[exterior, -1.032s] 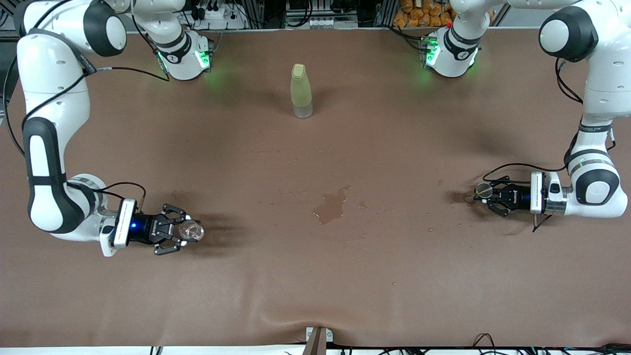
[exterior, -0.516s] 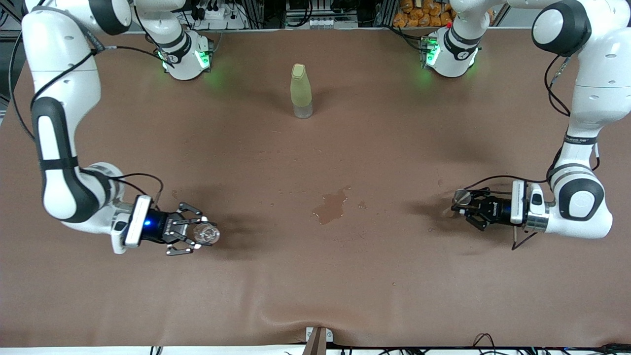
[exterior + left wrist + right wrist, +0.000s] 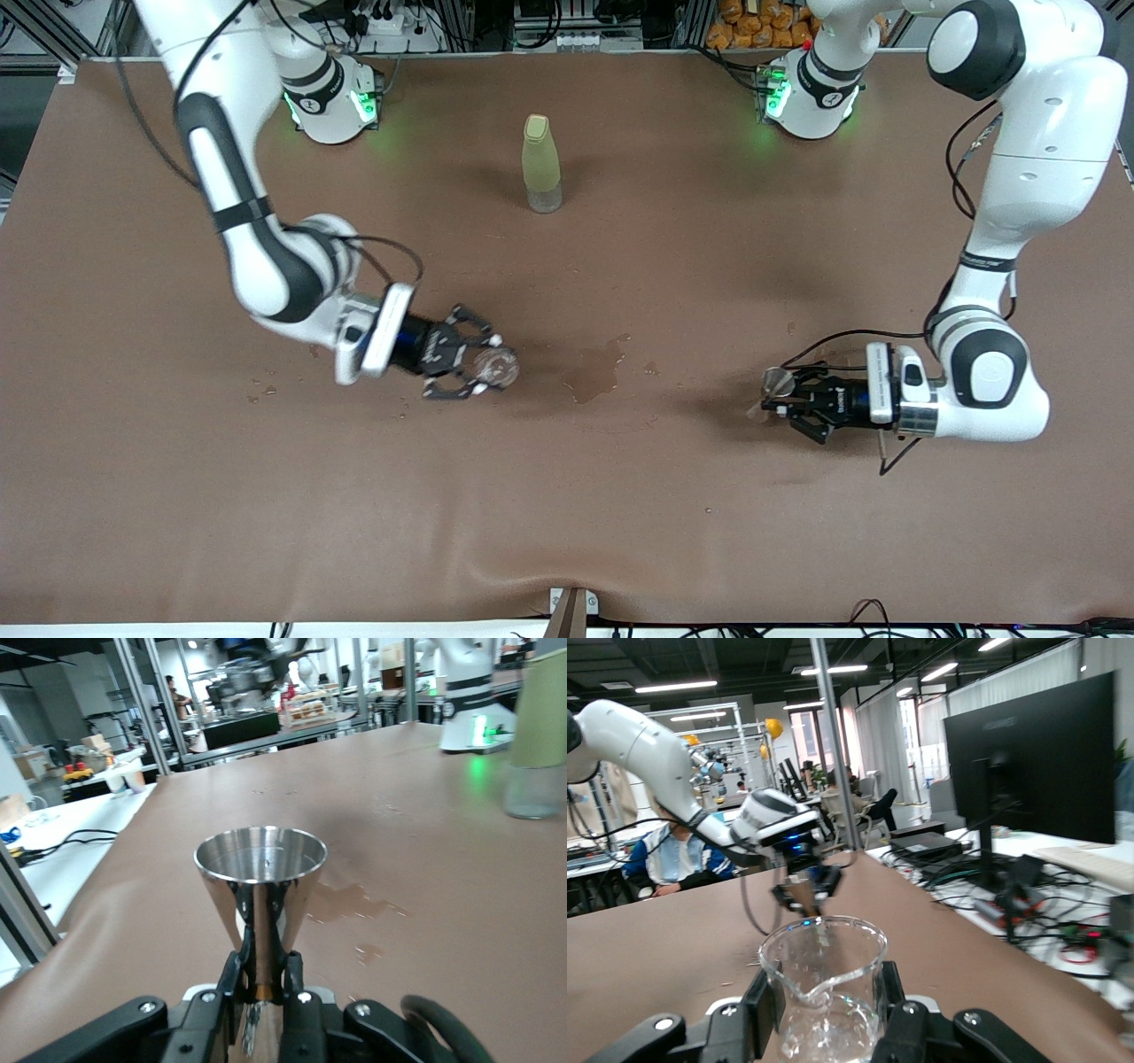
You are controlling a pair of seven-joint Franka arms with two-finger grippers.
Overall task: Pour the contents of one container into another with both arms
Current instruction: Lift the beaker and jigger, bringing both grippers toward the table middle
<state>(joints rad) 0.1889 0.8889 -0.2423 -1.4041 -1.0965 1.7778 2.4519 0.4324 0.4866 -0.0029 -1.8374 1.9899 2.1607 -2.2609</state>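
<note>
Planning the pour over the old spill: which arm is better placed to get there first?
Likely the right: its gripper, holding the glass beaker, sits beside the puddle. The left gripper, with the steel jigger, is farther off.

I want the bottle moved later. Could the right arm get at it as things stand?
Probably not yet. The path over the table to the bottle looks free, but the right gripper is shut on a glass beaker. The left gripper is likewise shut on a metal cup.
</note>
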